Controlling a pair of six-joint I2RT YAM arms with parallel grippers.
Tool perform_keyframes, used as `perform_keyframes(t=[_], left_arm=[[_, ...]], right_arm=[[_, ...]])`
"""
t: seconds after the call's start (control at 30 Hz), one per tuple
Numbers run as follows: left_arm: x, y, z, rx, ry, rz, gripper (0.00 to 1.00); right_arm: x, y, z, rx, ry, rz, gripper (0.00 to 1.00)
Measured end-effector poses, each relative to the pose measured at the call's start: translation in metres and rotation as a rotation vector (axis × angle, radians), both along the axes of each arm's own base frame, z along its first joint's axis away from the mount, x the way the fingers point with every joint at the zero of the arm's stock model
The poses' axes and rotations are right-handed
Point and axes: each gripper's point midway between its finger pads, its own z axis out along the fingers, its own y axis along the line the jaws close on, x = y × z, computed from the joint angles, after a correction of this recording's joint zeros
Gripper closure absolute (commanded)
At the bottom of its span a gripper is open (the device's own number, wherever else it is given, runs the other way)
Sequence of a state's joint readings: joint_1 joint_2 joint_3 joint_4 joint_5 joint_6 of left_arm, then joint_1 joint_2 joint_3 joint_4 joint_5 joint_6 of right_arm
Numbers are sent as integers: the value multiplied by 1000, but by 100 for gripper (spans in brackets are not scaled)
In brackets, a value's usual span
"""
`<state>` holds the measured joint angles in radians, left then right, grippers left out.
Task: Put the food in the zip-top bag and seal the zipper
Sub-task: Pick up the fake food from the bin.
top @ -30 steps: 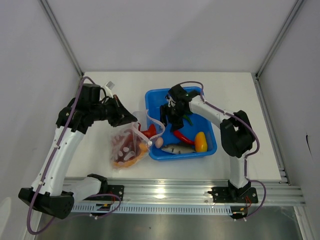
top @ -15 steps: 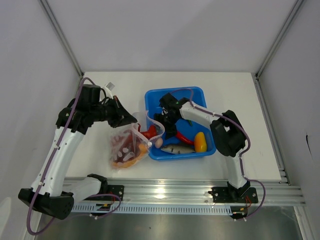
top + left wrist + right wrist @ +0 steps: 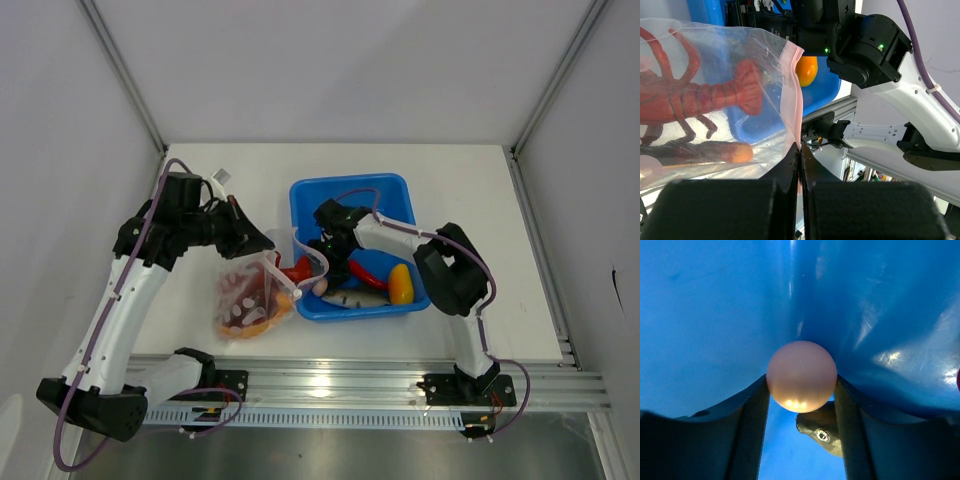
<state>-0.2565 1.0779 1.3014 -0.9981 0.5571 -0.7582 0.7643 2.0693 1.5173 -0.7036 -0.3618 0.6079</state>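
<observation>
Right fingers bracket pale egg, both touching it, low in blue tub. Left fingers pinched tight on zipper, holding zip-top bag open at tub's nine o'clock. Bag holds red lobster; fish, yellow pepper not yet bagged; unsealed.

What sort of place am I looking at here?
Likely a robot test booth: two arms bolted to a metal rail, plain white walls around the table, toy food in a blue tub.

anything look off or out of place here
Nothing spilled or broken. The zip-top bag slumps crumpled beside the blue tub, mouth gaping, one edge pinched in the left hand. The right hand pinches the egg in the tub.
</observation>
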Motion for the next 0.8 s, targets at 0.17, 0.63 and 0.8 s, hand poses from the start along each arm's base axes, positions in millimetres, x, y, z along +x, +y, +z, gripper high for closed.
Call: perform_keyframes(t=[0.17, 0.63, 0.8], left_arm=[[0, 0, 0, 0, 0, -1, 99], [2, -2, -8, -6, 5, -13, 99], [3, -4, -10, -12, 5, -22, 100]], right_arm=[[3, 1, -2, -1, -11, -14, 60], [53, -46, 102, 21, -265, -123, 67], [54, -49, 182, 135, -424, -126, 66]])
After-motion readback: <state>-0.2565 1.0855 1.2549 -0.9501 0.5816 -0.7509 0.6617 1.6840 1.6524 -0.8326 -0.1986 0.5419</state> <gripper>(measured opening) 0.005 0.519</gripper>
